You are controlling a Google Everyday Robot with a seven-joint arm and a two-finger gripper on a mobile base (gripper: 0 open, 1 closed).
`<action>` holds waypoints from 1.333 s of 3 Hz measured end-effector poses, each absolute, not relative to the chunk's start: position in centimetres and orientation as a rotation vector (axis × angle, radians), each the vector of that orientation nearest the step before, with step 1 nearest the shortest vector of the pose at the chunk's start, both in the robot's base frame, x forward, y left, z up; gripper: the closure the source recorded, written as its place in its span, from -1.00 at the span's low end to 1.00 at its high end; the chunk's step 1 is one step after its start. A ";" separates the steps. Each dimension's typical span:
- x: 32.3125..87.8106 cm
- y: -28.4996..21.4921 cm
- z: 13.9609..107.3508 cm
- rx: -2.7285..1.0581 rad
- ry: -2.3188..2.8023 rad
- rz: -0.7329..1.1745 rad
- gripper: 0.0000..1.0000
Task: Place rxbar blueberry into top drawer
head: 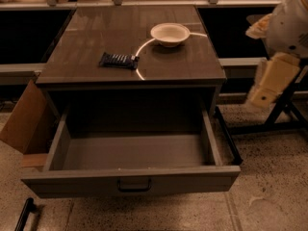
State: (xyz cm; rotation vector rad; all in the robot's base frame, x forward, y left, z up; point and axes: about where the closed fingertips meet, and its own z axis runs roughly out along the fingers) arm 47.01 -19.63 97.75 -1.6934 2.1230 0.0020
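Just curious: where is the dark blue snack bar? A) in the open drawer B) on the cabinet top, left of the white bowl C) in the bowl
B: the rxbar blueberry lies on the cabinet top left of the white bowl, outside the top drawer; the gripper hangs off to the right.

Dim amber light, glare; gripper [267,88] at R

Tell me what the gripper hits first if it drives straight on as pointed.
The gripper, right of the cabinet, points down and slightly left. Likely first contact: the floor beside the open top drawer, or the black bar there; depth is unclear. Not the rxbar blueberry.
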 end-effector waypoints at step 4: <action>59.1 -8.3 98.0 -1.600 1.822 0.254 -1.00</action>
